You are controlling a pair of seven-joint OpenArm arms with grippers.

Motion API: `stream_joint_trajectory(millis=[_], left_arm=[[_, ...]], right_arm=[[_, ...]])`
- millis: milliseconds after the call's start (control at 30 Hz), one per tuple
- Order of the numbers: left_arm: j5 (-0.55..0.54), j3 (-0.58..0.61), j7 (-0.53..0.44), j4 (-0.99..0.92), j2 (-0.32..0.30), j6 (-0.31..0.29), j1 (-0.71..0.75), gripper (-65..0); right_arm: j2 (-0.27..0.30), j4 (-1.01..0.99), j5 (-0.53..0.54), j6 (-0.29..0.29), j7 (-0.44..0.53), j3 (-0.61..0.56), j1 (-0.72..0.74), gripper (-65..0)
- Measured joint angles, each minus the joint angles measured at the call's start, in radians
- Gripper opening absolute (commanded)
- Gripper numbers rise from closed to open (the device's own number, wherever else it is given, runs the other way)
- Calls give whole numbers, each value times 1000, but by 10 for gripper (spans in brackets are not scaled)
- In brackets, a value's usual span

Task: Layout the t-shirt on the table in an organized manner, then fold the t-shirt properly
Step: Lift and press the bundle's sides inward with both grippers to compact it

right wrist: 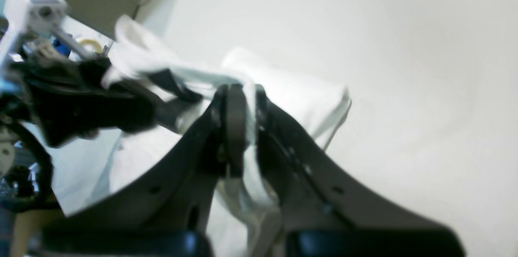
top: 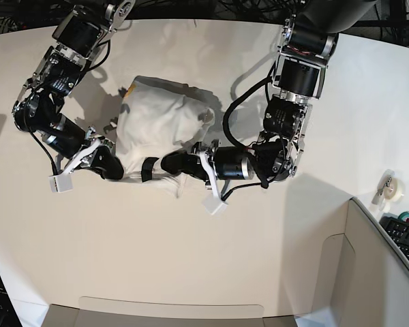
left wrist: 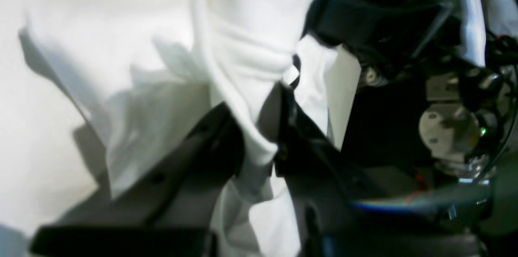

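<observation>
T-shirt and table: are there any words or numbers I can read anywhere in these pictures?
None can be read.
t-shirt: white cloth with a black band and an orange-yellow patch shows; no words are readable.
keyboard: keys too small to read.
table: bare of writing.

Near side: the table (top: 191, 252) lies bare before me.
Middle: the t-shirt (top: 160, 122) bunches between my arms, blocking passage.
Right edge: grey panel (top: 368, 272), tape roll (top: 393, 187).
</observation>
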Motion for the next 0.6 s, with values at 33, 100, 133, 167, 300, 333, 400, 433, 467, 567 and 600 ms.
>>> stream_joint_trajectory(millis=[33,100,133,167,300,333,400,433,467,567,600], left_arm=[[2,0,-3,-21,0,1,-4,-650],[0,0,-21,-53,0,0,-8,-650],[-2,0,-28,-74,0,0,-14,-650],[0,0,-29,-91,0,-1,-16,-650],[-2,0,-30,-162,0,0,-18,-650],[0,0,-29,-172,0,0,-18,-650],[-1,0,-39,-194,0,1,-19,-650],[-1,0,-41,-204,3,0,-19,-650],[-3,0,-43,-216,9,0,-21,-650],[1,0,-38,-261,23,1,-43,-650],[0,0,-37,-269,26,1,-50,-650]], right_arm=[[0,-19,-10,0,6,0,8,-650],[-1,-57,-27,0,23,0,11,-650],[-1,-79,-39,0,39,0,11,-650],[0,-97,-48,0,48,0,8,-650],[-1,-154,-90,0,86,0,6,-650],[-1,-164,-93,0,90,0,6,-650],[-2,-187,-104,0,111,-1,6,-650],[-1,-198,-105,0,112,-1,6,-650],[0,-207,-105,0,114,-1,6,-650],[-1,-217,-109,0,117,-1,6,-650],[0,-217,-109,0,119,-1,6,-650]])
